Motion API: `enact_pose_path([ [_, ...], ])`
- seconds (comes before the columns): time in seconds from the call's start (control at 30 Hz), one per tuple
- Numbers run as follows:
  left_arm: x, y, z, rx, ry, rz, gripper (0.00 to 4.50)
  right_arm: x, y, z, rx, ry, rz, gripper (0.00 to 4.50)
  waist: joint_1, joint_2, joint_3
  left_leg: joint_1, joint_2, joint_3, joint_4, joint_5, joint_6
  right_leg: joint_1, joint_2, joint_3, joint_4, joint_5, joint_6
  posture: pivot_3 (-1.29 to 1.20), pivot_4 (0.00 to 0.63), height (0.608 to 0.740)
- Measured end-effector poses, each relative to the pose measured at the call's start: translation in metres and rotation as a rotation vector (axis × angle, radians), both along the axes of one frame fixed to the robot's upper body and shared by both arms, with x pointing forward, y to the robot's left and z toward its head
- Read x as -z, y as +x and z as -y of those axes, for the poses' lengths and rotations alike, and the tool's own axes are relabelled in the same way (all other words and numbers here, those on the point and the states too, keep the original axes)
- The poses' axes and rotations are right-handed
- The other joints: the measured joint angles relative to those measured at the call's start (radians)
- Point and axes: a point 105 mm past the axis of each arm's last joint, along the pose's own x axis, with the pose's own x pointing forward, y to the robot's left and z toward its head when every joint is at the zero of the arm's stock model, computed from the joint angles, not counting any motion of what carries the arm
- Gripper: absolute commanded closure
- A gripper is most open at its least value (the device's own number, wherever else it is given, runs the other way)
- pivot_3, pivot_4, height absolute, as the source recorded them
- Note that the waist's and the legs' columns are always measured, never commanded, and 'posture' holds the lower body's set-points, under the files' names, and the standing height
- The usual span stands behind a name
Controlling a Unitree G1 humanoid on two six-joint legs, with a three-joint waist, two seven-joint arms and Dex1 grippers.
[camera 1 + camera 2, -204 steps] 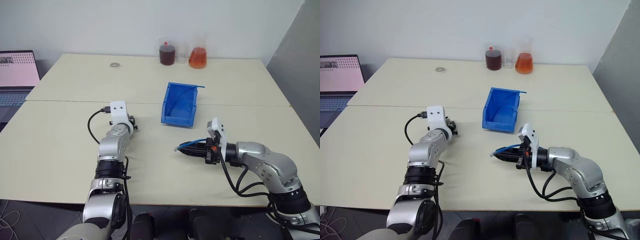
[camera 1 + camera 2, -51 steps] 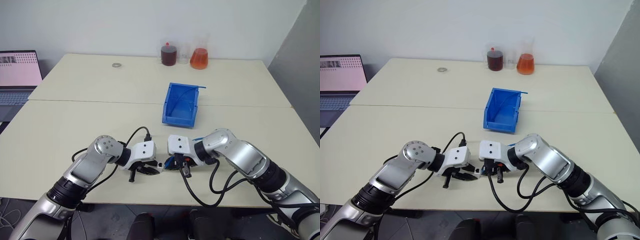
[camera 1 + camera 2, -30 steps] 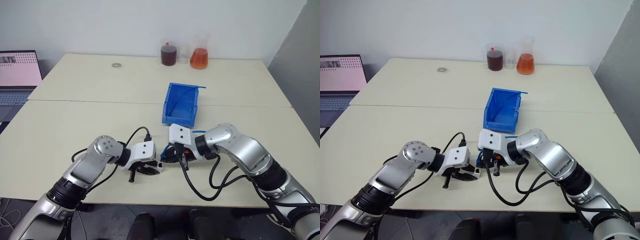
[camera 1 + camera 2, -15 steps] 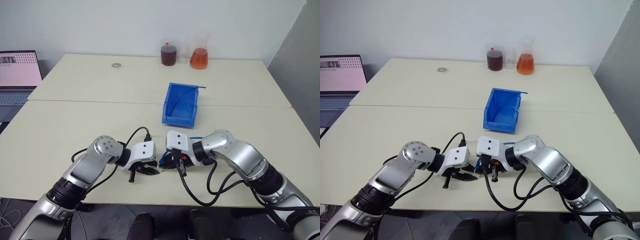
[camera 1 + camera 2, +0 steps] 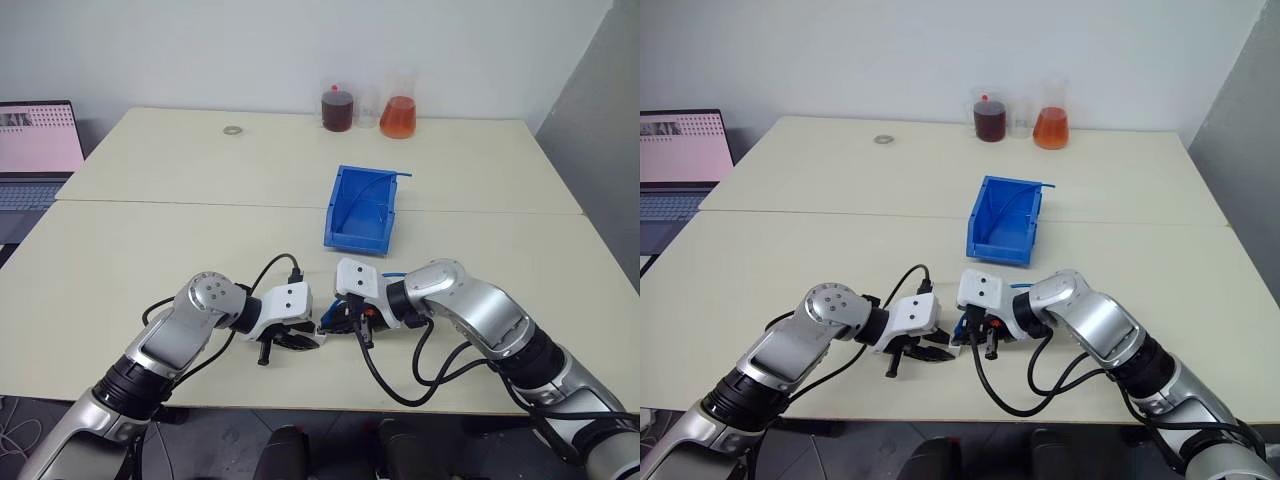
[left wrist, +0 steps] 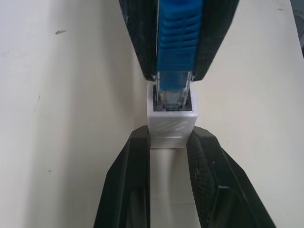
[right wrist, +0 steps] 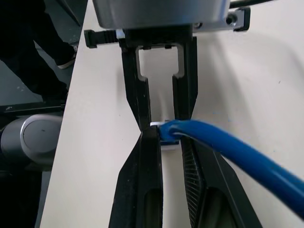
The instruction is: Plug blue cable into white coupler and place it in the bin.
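Note:
At the front middle of the table my two grippers meet tip to tip. My left gripper (image 6: 171, 138) is shut on the white coupler (image 6: 172, 126), a tiny white block held by its rear end. My right gripper (image 7: 167, 135) is shut on the blue cable (image 7: 228, 151) just behind its clear plug. In the left wrist view the plug (image 6: 174, 92) sits in the coupler's dark socket. The cable trails back over my right wrist (image 5: 398, 273). The blue bin (image 5: 362, 212) stands open-topped beyond the grippers, apart from them.
A thin blue cord (image 5: 385, 180) arcs inside the bin. At the table's far edge stand a jar of dark liquid (image 5: 335, 108) and an orange flask (image 5: 396, 117), with a small ring (image 5: 233, 130) to their left. A laptop (image 5: 35, 140) sits far left.
Several seconds ago the arms were apart; they have swung in and met at the front middle. Over the last second the right gripper dipped slightly, and the left stayed still.

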Motion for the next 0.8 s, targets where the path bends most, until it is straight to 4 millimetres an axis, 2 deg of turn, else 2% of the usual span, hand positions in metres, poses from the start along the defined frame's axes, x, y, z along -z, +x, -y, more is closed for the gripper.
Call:
enact_pose_path([
  [0.8,0.0008,-0.0005,-0.0002,-0.007,-0.004,-0.003,3.74,0.0037,-0.0031,-0.0041,-0.035,-0.027,0.001,4.23,0.0,0.0,0.0,0.001,0.0,0.0,0.0,0.0,0.0,0.0,0.0,0.0,0.0,0.0,0.0,0.0,0.15,0.74],
])
